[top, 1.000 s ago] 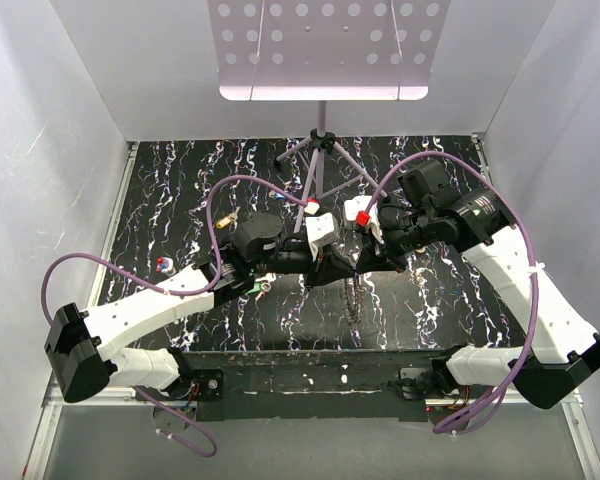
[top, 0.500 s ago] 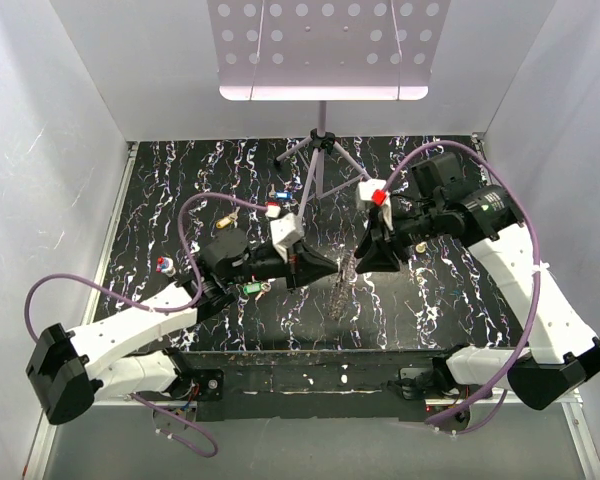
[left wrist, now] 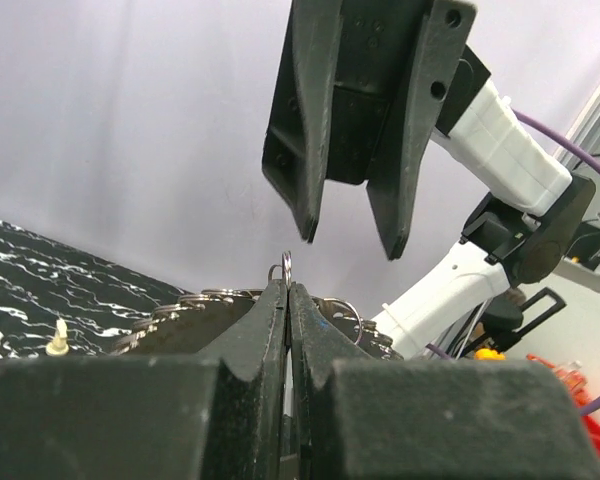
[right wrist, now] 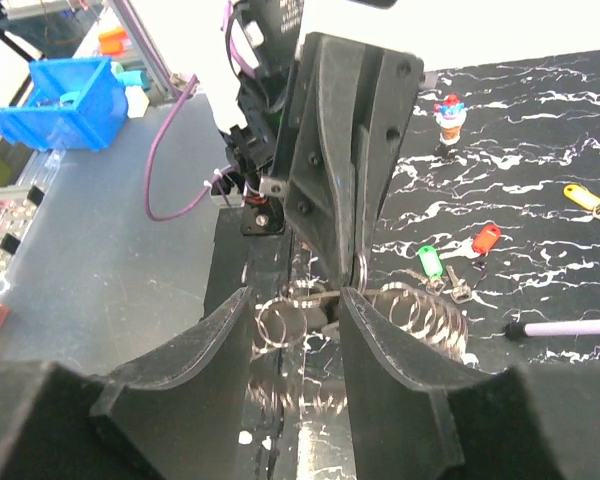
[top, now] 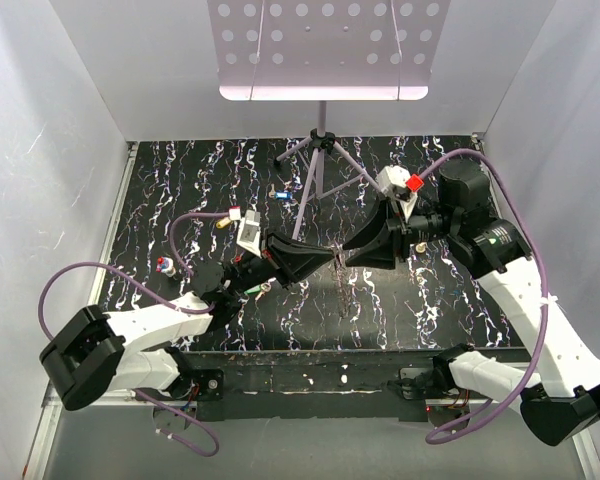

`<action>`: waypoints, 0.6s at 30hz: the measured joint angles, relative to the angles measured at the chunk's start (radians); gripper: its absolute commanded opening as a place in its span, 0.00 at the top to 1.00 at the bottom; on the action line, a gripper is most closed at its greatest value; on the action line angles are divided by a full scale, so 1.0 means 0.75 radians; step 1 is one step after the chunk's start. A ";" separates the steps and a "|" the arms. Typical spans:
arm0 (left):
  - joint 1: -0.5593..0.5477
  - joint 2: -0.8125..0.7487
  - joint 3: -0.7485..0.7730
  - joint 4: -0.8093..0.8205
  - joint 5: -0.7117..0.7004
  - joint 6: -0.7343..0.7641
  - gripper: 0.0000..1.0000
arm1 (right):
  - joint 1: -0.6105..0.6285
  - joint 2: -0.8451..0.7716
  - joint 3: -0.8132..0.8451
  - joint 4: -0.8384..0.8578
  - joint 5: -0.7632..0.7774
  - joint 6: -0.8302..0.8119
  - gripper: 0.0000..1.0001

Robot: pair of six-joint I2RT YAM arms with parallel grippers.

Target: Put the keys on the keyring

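Observation:
The keyring [top: 342, 285], a big silvery ring strung with several small split rings, hangs above the mat. My left gripper [top: 329, 257] is shut on one of its small loops [left wrist: 287, 262], which pokes up between the shut fingertips. My right gripper [top: 350, 257] faces it tip to tip and stands open, its fingers [right wrist: 230, 335] either side of the left gripper's tip without touching the keyring [right wrist: 420, 310]. Keys lie on the mat: a green-tagged one [right wrist: 427, 262], a red one [right wrist: 486, 238], a yellow one [right wrist: 581, 194], and a blue one [top: 283, 194].
A tripod stand [top: 318, 160] with a perforated music desk [top: 320, 50] stands at the back centre, one leg [right wrist: 570, 327] reaching toward the middle. A small red and blue figure [top: 163, 265] sits at the left. White walls close three sides.
My right gripper has opened and let go of the keyring. The left gripper closed fully and now carries the keyring alone, a little to the left.

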 measured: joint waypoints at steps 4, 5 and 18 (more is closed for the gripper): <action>0.002 0.057 0.000 0.051 -0.012 -0.086 1.00 | 0.000 0.016 -0.002 0.144 -0.011 0.131 0.54; 0.003 0.057 0.000 0.058 -0.012 -0.095 1.00 | 0.000 0.016 -0.002 0.165 -0.014 0.152 0.55; 0.004 0.047 0.003 0.113 -0.011 -0.122 1.00 | 0.000 0.047 -0.002 0.190 0.007 0.194 0.59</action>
